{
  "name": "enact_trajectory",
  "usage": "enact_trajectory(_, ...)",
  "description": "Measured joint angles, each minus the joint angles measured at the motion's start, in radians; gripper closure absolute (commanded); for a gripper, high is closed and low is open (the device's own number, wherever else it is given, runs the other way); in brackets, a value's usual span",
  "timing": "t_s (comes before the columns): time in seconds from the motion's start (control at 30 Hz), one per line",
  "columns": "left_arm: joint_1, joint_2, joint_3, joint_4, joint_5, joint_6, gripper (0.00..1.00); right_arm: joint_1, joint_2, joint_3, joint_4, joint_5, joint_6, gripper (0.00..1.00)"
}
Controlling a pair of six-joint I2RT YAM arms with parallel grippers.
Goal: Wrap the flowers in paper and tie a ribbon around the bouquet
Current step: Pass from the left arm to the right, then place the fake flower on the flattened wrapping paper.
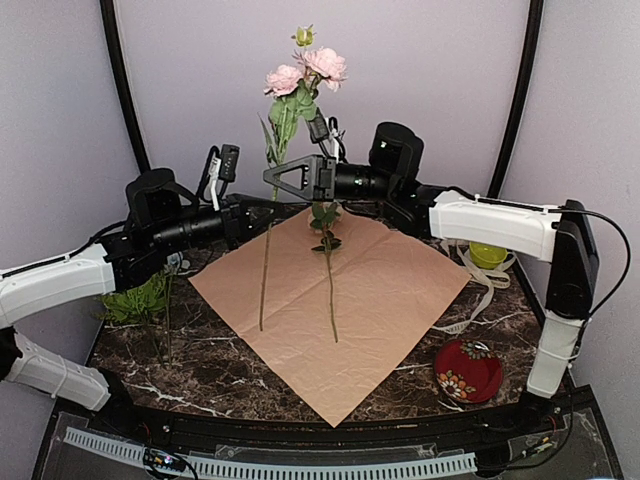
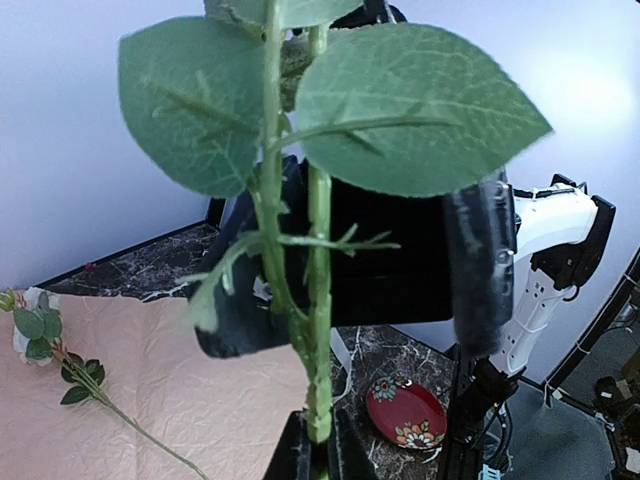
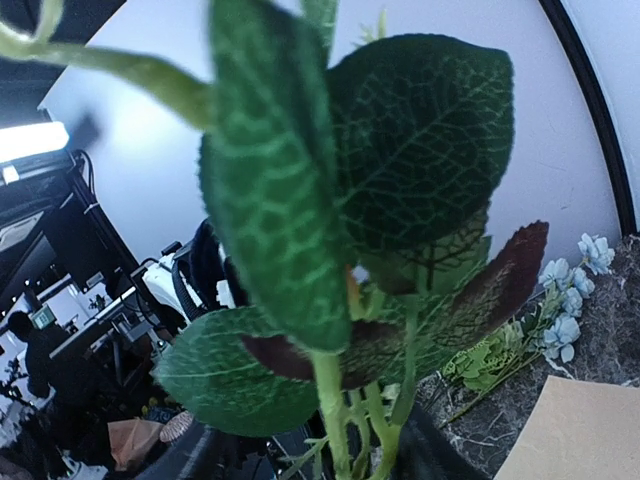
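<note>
Flowers (image 2: 410, 105) blurred, cropped in both wrist views

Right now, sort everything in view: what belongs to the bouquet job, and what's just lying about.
Job:
- flowers, held upright over the paper
- ribbon, right of the paper
- green sprig with blue blooms, probably more stock

Lying about:
- red floral dish
- lime-green round thing
</note>
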Motion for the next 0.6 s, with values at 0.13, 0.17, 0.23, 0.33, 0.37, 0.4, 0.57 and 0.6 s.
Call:
enact_trajectory(0.13, -0.014, 0.014, 0.0, 0.022, 0.01, -0.007, 1.0, -0.002, 0.011, 0.0, -0.005, 0.018, 0.011, 1.0)
enact_trajectory(0.17, -0.015, 0.014, 0.0, 0.024, 0.01, -0.011, 0.97, -0.003, 0.011, 0.0, -0.007, 0.028, 0.008, 1.0)
enact_trajectory(0.23, -0.018, 0.014, 0.0, 0.025, 0.004, -0.016, 0.54, -0.005, 0.005, 0.0, -0.029, 0.058, -0.007, 1.0)
enact_trajectory(0.33, -0.018, 0.013, 0.001, -0.001, -0.036, -0.013, 0.26, -0.013, -0.011, 0.001, -0.131, 0.114, -0.035, 1.0)
enact_trajectory(0.37, -0.02, 0.013, 0.002, -0.02, -0.073, -0.011, 0.23, -0.019, -0.014, 0.002, -0.166, 0.129, -0.045, 1.0)
enact_trajectory(0.4, -0.022, 0.013, 0.005, -0.053, -0.121, -0.01, 0.22, -0.035, -0.016, 0.016, -0.238, 0.146, -0.058, 1.0)
enact_trajectory(0.57, 0.023, 0.024, 0.062, -0.292, -0.349, -0.01, 0.21, -0.146, 0.009, 0.137, -0.622, 0.229, -0.167, 1.0)
enact_trajectory(0.6, 0.054, 0.034, 0.079, -0.338, -0.375, -0.021, 0.22, -0.177, 0.028, 0.175, -0.705, 0.228, -0.191, 1.0)
